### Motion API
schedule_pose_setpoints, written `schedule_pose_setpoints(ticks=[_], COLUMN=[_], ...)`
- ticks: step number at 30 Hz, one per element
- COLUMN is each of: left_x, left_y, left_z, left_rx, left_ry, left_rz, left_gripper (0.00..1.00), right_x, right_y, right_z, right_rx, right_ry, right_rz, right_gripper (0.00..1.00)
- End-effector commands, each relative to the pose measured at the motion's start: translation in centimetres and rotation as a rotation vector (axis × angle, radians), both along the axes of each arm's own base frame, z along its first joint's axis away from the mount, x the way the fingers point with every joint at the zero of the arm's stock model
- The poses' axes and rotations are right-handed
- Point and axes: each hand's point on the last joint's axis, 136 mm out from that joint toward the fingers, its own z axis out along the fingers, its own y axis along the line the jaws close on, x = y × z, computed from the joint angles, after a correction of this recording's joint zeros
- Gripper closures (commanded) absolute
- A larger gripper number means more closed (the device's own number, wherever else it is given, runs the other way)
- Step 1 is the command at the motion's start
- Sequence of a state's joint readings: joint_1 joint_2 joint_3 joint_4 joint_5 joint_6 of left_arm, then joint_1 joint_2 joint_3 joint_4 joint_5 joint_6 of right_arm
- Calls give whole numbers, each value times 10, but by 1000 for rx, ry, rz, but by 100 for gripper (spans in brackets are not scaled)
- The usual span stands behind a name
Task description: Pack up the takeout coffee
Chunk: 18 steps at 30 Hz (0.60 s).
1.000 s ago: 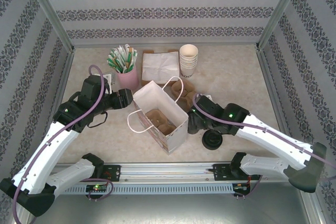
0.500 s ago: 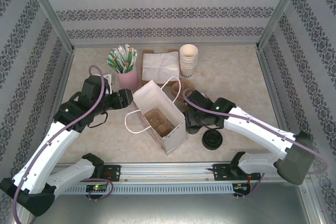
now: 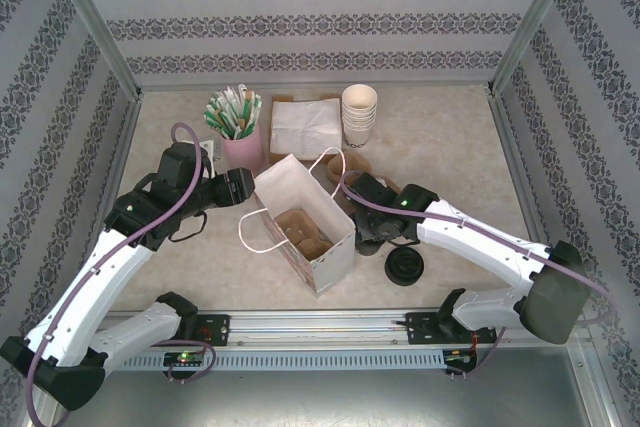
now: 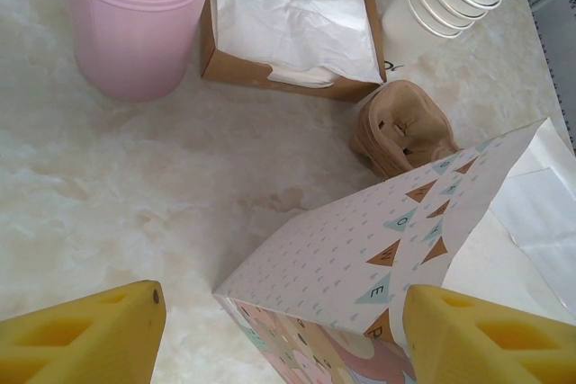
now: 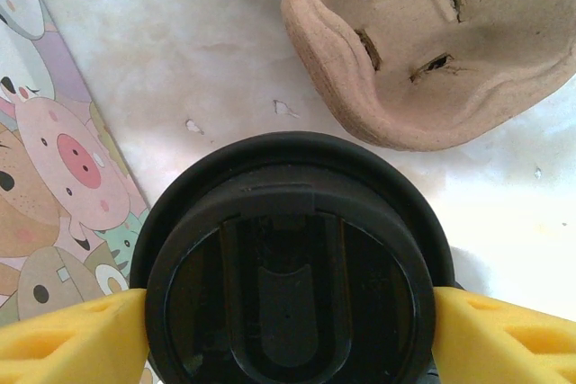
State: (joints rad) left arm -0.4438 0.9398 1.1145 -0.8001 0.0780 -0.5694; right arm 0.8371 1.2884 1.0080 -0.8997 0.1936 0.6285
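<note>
The takeout coffee [image 5: 288,258] is not yet gripped at its black lid by the right gripper [image 5: 288,305], whose fingers [image 5: 72,330] are spread broadly to span it. The cup is just beside the printed wall of the paper bag [image 5: 54,177] and near a loose cardboard carrier [image 5: 432,51]. The left gripper [image 4: 281,303] is held wide apart at the bag's left edge, with nothing clasped. The step in hand is judged to be the transfer into the bag, where a carrier tray [image 3: 300,229] lies at the bottom. The cup should be kept upright, raised clear of the rim before being brought across, and lowered squarely into a pocket of the tray. The bag's mouth would best be steadied so that it is not knocked over.
</note>
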Motion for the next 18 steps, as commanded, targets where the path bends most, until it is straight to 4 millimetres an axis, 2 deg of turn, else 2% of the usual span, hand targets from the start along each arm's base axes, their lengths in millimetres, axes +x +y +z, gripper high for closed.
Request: schedule_pose_setpoints(ticks=[1, 12, 18], left_x=[1, 0, 0], left_y=[-3, -4, -5], left_z=[-1, 0, 2], left_rx=[-12, -19, -27], left_ry=[2, 2, -4], left_rz=[-6, -10, -13], left_gripper=[29, 29, 29], right_x=[8, 7, 6], right_y=[-2, -7, -10], right_z=[3, -6, -9], right_rx=[-19, -59, -80], right_ry=[-15, 9, 19], right_rz=[-7, -8, -16], right_gripper=[22, 23, 29])
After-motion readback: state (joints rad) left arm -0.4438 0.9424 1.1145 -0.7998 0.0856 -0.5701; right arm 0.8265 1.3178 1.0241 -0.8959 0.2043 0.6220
